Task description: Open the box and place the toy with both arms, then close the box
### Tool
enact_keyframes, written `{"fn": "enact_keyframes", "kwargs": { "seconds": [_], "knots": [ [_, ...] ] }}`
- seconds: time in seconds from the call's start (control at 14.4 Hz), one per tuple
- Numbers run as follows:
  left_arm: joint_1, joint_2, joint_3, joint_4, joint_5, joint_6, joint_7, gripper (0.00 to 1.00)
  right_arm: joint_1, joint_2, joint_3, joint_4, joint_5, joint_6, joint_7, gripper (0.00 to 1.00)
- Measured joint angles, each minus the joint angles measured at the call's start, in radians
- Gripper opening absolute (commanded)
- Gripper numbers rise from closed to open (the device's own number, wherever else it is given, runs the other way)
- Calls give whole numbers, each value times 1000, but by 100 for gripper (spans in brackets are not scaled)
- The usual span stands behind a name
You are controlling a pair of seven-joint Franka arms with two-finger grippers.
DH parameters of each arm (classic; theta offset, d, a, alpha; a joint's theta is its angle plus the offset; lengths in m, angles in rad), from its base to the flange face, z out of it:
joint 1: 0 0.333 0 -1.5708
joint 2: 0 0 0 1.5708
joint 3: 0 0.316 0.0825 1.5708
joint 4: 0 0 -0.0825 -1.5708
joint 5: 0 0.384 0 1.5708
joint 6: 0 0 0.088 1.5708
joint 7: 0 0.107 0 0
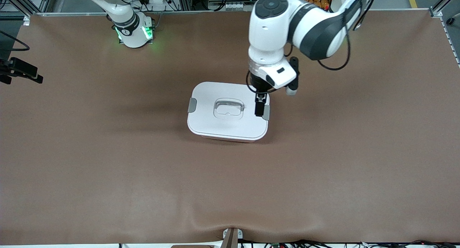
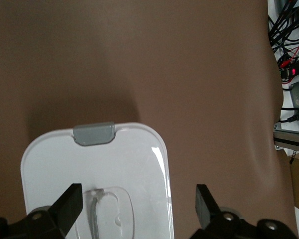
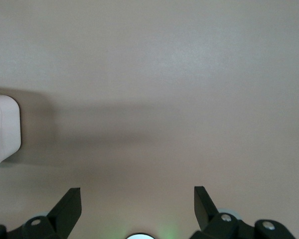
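The box stands shut in the middle of the table, its white lid on, with a grey clip at each end and a clear recessed handle in the centre. My left gripper hovers open over the lid's end toward the left arm, by the clip there, holding nothing. In the left wrist view the left gripper spans the handle and the lid's edge. My right gripper waits open over bare table near its base; a corner of the box shows. The toy is out of view.
A brown cloth covers the table, with a ripple at the edge nearest the front camera. My black right gripper juts in at the right arm's end. Cables hang past the table edge.
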Motion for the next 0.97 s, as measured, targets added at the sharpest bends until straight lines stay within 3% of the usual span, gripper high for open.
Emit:
{"fn": "enact_keyframes", "kwargs": {
  "seconds": [0.42, 0.97],
  "knots": [
    [119, -56, 0, 25, -92, -106, 410, 100, 0, 0, 0, 0, 0, 0, 0, 100],
    [227, -71, 0, 70, -123, -223, 820, 100, 0, 0, 1, 0, 0, 0, 0, 100]
  ]
}}
